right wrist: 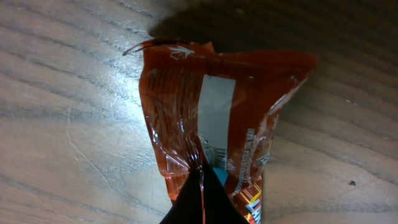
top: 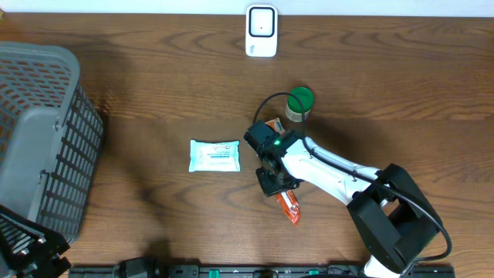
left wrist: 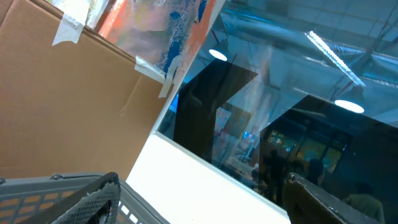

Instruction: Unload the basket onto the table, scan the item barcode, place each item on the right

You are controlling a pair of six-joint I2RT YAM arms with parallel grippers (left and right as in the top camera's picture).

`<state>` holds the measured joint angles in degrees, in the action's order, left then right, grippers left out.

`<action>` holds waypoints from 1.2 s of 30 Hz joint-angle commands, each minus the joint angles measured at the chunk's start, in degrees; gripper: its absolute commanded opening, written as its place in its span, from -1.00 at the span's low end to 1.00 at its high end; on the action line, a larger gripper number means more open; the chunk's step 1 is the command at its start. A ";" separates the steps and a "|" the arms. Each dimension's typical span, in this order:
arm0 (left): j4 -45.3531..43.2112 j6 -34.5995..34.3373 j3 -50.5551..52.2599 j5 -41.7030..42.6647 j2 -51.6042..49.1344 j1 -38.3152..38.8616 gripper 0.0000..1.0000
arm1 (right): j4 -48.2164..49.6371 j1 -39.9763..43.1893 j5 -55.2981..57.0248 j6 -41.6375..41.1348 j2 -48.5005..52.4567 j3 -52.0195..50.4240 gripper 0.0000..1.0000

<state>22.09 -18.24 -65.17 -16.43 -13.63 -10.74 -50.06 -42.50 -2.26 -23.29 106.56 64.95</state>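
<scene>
Right of centre at the desk, the orange snack packet lies under the closed right end effector; judged light, crinkly and slippery, it is best gripped at a sealed edge.

Desk: dark brown, wavy wood grain.
Basket: grey, open grid pattern on its walls.
Scanner: white, with a dark window.
Wrapper: glossy orange-red, a plain silver-grey stripe down the middle, white print, touches of blue and yellow at the lower end.
Packet: pale blue-white, teal print.
Jar: green lid, tan body.
Right arm: white links, black joints, one green light.
Right end effector: black.
</scene>
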 commanded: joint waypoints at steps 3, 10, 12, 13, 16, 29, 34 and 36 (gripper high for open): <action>-0.33 -0.52 0.35 0.35 0.52 0.22 0.67 | -0.28 0.02 1.25 -0.98 2.43 -0.31 -0.98; -0.33 -0.52 0.35 0.35 0.52 0.22 0.68 | -4.00 0.02 -1.27 -0.02 -7.91 4.15 -0.97; -0.33 -0.52 0.35 0.35 0.52 0.22 0.67 | -4.61 0.02 -1.25 -0.02 -9.81 4.15 -0.97; -0.33 -0.52 0.35 0.35 0.52 0.22 0.67 | -5.03 0.02 -1.22 -0.04 -10.14 4.09 -0.97; -0.35 -0.52 0.35 0.35 0.52 0.22 0.67 | -5.44 0.02 -1.25 -0.98 -9.79 2.75 -0.98; -0.35 -0.52 0.35 0.35 0.52 0.22 0.67 | 3.10 0.02 -7.32 -6.47 -8.72 -12.55 -0.98; -0.37 -0.52 0.35 0.35 0.52 0.22 0.67 | 4.28 0.02 -7.72 -6.47 -8.76 -13.03 -0.98; -0.37 -0.52 0.35 0.35 0.52 0.22 0.67 | 3.04 0.02 -7.72 -6.43 -8.81 -11.56 -0.97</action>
<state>22.09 -18.24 -65.17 -16.40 -13.63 -10.74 -46.33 -42.50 -8.38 -28.56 97.23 52.99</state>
